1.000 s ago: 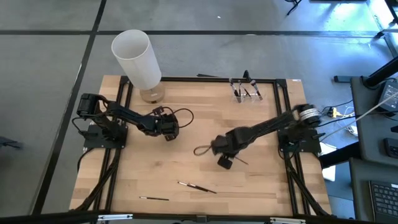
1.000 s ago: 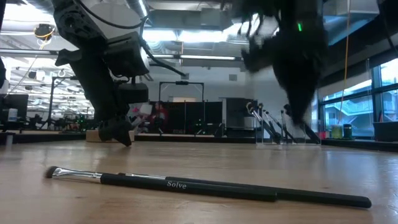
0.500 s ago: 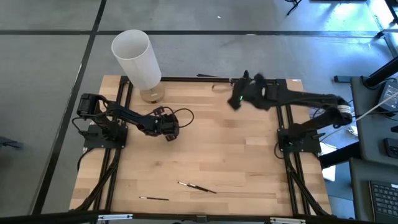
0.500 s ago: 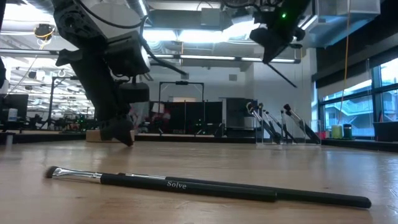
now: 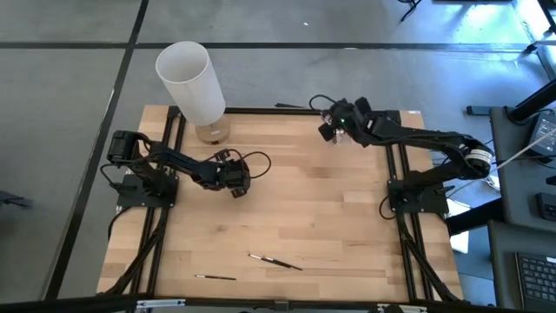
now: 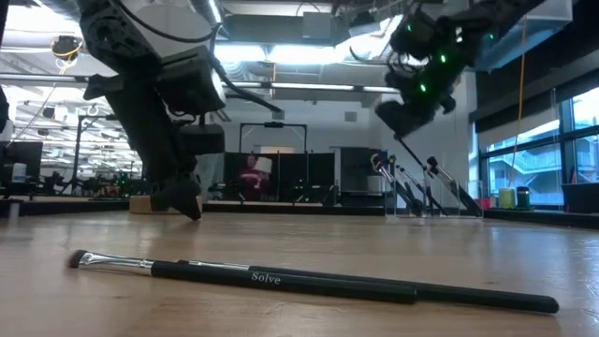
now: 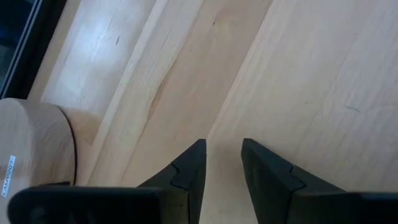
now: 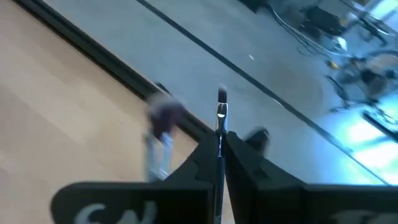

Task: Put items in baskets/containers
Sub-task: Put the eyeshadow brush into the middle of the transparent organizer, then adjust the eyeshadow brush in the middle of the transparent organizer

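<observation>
My right gripper [image 5: 331, 130] is up over the table's far right corner, shut on a thin black makeup brush [image 8: 221, 112]. It hangs above the clear plastic holder [image 5: 345, 130], which has several brushes leaning in it [image 6: 426, 187]. My left gripper [image 5: 234, 184] is low over the table left of centre, open and empty [image 7: 222, 155]. Two more brushes [image 5: 274, 261] [image 5: 215, 276] lie flat near the table's near edge. Both of them fill the front of the low view [image 6: 309, 279]. My right gripper pinches the brush between its two fingers, just below the silver ferrule [image 8: 220, 134]. The ferrule and bristle tip [image 8: 222, 94] stick out past the fingertips. The brush is lifted clear of the table, slanted, above the holder [image 6: 412, 150].
A tall white cylinder [image 5: 191, 80] stands on a round wooden base [image 5: 211, 132] at the far left, close to my left gripper [image 7: 34, 146]. A thin dark brush [image 5: 292, 106] lies on the table's far frame. Bare wood [image 5: 287, 200] lies between the arms.
My right gripper has risen from the table's middle with the brush. It has swung toward the far edge to a spot above the clear holder, then come down a little. The brush is lifted clear of the table.
</observation>
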Available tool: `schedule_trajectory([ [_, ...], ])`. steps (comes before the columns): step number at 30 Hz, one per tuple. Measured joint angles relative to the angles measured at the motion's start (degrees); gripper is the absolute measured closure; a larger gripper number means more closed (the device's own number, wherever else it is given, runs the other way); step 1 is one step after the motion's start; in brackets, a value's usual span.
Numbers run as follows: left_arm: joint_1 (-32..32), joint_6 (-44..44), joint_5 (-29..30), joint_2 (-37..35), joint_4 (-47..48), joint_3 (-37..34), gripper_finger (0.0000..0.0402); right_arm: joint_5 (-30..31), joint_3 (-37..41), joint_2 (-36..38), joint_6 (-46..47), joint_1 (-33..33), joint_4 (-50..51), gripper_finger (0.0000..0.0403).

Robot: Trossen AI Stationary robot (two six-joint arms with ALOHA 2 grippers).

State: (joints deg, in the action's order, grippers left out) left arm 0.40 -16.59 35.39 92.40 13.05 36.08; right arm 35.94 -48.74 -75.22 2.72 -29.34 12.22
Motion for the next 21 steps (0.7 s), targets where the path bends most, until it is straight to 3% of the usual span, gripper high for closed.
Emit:
schedule_trajectory([
  [4,0.00,-0.27,0.15,-0.07,-0.30,-0.54,0.0300,0.28,3.52,0.00,0.02,-1.66,-1.67,0.0381],
  [8,0.00,-1.17,0.20,-0.07,-0.50,-0.61,0.0300,-3.94,4.36,0.00,1.34,-3.24,-1.32,0.0372],
  [17,0.00,-1.21,-0.09,-0.04,-1.67,-0.72,0.0300,-7.10,3.64,0.65,1.77,-3.81,-1.19,0.0303],
  [21,0.00,-1.23,-0.18,-0.04,-1.59,-0.72,0.0300,-7.38,3.64,2.61,2.23,-3.77,-0.04,0.0290],
])
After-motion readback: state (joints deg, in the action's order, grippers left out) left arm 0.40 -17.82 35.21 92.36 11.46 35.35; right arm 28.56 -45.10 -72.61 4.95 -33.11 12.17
